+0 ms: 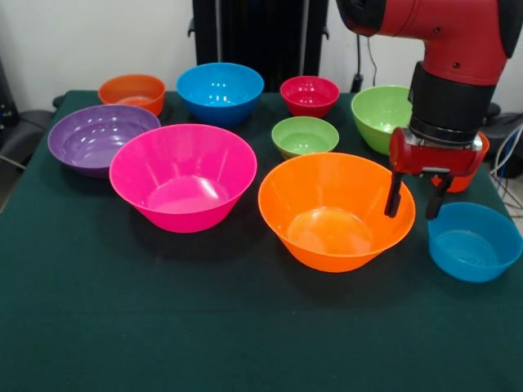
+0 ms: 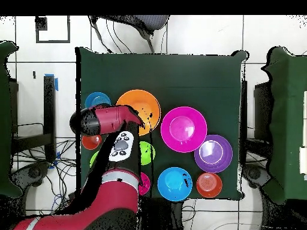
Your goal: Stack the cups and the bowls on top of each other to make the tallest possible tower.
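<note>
Green table (image 1: pixel 98 327) | tool (image 1: pixel 417 200) open, empty | over orange bowl (image 1: pixel 327 212) rim

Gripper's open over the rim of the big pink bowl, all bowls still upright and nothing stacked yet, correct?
Wrong bowl. In the front view the open gripper hangs over the rim of the large orange bowl; the large pink bowl sits apart from it. Otherwise correct: bowls upright, nothing stacked.

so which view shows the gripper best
The front view: the gripper hangs open at the big orange bowl's right rim, both fingers clear. Overhead, the arm hides it.
</note>
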Controlling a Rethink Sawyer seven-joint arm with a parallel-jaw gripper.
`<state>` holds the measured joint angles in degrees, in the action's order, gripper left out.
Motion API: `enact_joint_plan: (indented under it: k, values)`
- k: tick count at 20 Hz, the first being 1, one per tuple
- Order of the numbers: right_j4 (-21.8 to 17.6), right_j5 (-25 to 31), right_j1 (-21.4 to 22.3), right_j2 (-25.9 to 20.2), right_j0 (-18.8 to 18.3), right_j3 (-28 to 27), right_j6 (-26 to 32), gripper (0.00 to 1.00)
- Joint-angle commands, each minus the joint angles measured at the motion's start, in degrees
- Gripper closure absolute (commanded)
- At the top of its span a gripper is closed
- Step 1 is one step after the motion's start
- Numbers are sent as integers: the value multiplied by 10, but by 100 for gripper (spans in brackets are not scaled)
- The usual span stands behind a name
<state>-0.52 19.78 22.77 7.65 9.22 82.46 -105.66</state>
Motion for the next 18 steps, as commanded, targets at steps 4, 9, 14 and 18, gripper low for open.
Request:
enact_joint_plan:
  k: [4, 9, 14, 18]
  values:
    - [-19, -40, -48, -41, 7, 17, -65, 0]
    - [-25, -28, -51, -29, 18, 7, -55, 100]
    - [-18, -25, -48, -30, 18, 9, -57, 100]
    - [-11, -28, -43, -38, 11, 11, -58, 100]
